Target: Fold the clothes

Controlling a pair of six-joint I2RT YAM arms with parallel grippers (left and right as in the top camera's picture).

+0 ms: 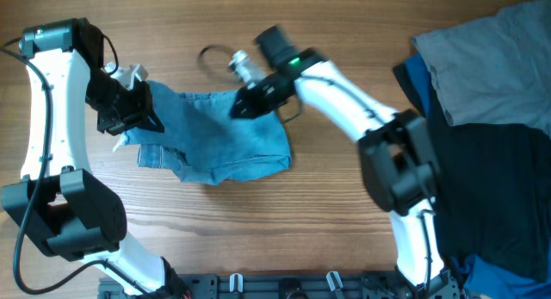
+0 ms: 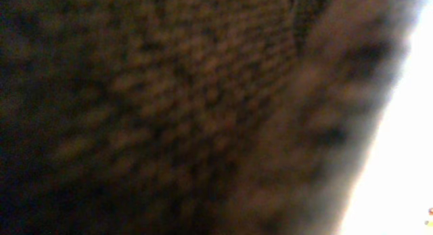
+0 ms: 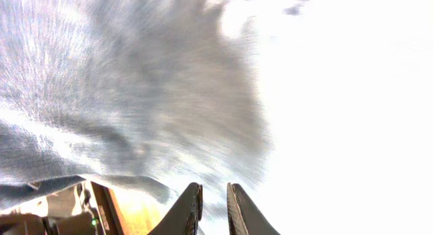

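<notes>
the jeans (image 1: 225, 142) lie bunched on the wooden table (image 1: 284, 239), partly folded. the right gripper (image 1: 248, 102), at the jeans' upper right corner, has its fingers (image 3: 189, 206) partly open, holding nothing. the left gripper (image 1: 131, 111) sits at their left edge, its grip not discernible. advisable: pull both edges taut and level, then lay them square. the denim is faded light blue, finely woven and softly creased.

The jeans (image 1: 228, 140) were faded light blue denim, on a desk (image 1: 327, 221) of warm brown wood grain. At the right lay a plain grey cloth (image 1: 482, 53), a black cloth (image 1: 504, 187) and a deep blue cloth (image 1: 419, 79). The right fingers (image 3: 191, 206) were black.
</notes>
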